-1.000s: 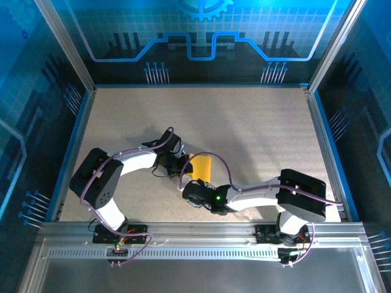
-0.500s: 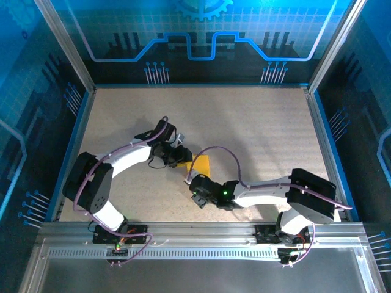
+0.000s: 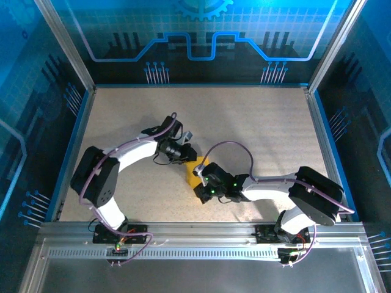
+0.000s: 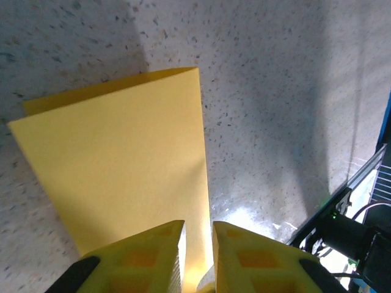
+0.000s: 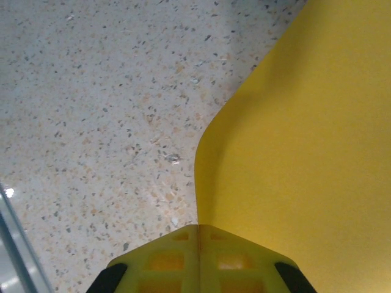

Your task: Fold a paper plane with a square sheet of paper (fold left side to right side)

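On the table (image 3: pixel 256 122), doubled yellow paper (image 4: pixel 122 165)

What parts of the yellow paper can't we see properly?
- Top view: the right arm covers part of the sheet of paper.
- Left wrist view: the left gripper hides the paper's near edge; it isn't pinching the paper.
- Right wrist view: the picture's edge cuts off the paper's right side; the right gripper hides its pinched edge.

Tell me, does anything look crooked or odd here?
The paper is folded unevenly: a darker strip of its lower layer peeks out past the top layer. At the right gripper, shut on it, its edge bows rather than lying flat.
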Controlling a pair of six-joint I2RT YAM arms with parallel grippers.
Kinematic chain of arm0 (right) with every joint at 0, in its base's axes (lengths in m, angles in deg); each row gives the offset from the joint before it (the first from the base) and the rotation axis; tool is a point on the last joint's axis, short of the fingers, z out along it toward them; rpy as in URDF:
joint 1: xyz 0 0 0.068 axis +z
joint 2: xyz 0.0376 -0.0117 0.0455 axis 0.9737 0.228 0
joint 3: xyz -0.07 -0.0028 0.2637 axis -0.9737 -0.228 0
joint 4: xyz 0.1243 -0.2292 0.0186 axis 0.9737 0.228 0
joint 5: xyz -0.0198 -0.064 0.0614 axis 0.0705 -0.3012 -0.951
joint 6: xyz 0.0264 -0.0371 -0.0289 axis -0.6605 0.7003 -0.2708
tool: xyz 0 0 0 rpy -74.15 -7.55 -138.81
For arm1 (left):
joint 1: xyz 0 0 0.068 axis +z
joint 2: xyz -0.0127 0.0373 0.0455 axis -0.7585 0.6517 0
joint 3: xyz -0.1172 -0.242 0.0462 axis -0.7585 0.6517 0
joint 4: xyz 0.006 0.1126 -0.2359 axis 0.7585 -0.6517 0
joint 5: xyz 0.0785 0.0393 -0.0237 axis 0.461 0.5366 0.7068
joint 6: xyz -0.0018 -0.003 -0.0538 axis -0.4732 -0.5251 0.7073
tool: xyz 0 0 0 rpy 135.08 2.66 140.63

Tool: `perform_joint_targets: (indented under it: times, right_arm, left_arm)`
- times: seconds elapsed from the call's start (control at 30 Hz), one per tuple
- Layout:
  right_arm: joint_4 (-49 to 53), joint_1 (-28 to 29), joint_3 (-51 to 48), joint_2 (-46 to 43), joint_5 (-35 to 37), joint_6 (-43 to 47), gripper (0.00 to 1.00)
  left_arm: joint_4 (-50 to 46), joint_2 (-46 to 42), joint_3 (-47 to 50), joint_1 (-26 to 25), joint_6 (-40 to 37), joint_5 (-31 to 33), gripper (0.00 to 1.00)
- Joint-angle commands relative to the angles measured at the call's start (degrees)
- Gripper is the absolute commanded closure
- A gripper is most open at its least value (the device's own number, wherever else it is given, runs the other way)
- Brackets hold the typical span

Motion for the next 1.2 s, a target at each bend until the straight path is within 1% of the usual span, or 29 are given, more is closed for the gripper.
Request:
perform_joint_targets:
  times: [0.0, 0.23, 0.5, 0.73, 0.93, 1.17]
  right_arm:
    - [-2.7, -0.6, -0.6, 0.8, -3.8, -2.1, 1.00]
    - [-4.4, -1.6, -1.7, 1.0, -5.1, -3.6, 1.00]
    - [-4.2, -2.7, -1.8, 0.7, -6.2, -4.9, 1.00]
    - [-0.7, -4.2, -1.0, 0.0, -6.3, -6.2, 1.00]
    - [5.2, -5.3, 1.1, -0.1, -4.6, -6.0, 1.00]
    - [9.5, -6.4, 2.6, 0.0, -2.9, -5.0, 1.00]
  left_arm:
    - [-1.2, 4.3, -2.9, -1.3, -2.4, -1.5, 0.83]
    - [-1.1, 11.4, -6.1, -2.6, -3.5, -0.1, 0.88]
    - [-1.2, 14.6, -5.3, -3.1, -4.4, 2.7, 0.94]
    - [-0.9, 16.1, -4.1, -3.1, -4.8, 4.6, 0.97]
    - [-0.6, 16.3, -3.6, -3.2, -4.5, 5.2, 0.98]
    - [-0.8, 16.3, -4.0, -3.6, -4.4, 5.4, 0.98]
